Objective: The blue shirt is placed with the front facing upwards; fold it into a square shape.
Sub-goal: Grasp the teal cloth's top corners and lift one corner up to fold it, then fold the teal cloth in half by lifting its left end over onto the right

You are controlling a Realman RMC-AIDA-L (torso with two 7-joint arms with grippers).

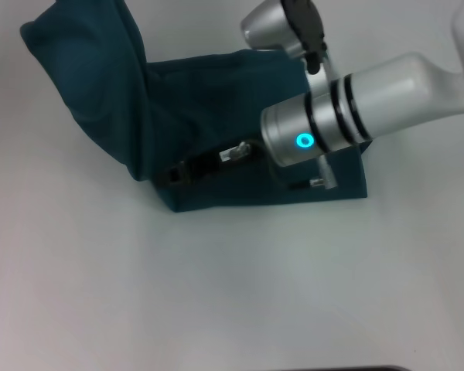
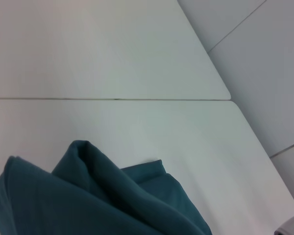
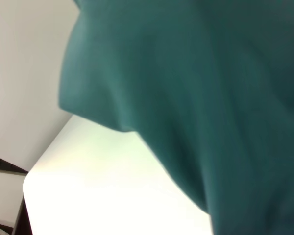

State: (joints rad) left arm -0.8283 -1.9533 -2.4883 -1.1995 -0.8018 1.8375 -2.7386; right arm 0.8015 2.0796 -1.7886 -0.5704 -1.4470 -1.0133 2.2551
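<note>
**Folding the blue shirt**

Lying on your white tabletop (image 1: 216, 294), the blue shirt (image 1: 216, 100) is soft, matte cotton, partly folded, one end raised in a rumpled peak. Your right end effector (image 1: 240, 151) sits low over it; grip unclear.

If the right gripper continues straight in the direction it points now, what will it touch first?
Probably the blue shirt: the right arm reaches over the folded part, and its wrist view is filled with teal cloth close ahead. The table lies beneath, but depth is unclear.
</note>
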